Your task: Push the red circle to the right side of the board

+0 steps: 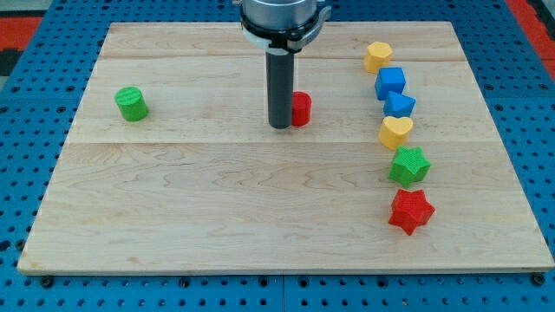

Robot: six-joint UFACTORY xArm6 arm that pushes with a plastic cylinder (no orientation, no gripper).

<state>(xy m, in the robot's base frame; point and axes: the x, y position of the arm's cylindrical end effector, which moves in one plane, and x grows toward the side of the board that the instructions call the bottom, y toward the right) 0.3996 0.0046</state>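
Note:
The red circle [301, 109] is a short red cylinder standing a little above the middle of the wooden board [217, 199]. My tip [279, 126] is at its left side, touching or almost touching it, and the dark rod hides the block's left edge.
A green circle [132, 104] stands near the view's left. Down the view's right runs a column: a yellow hexagon [377, 56], a blue cube [390, 83], a blue pointed block [399, 105], a yellow heart [396, 132], a green star [408, 165], a red star [410, 211].

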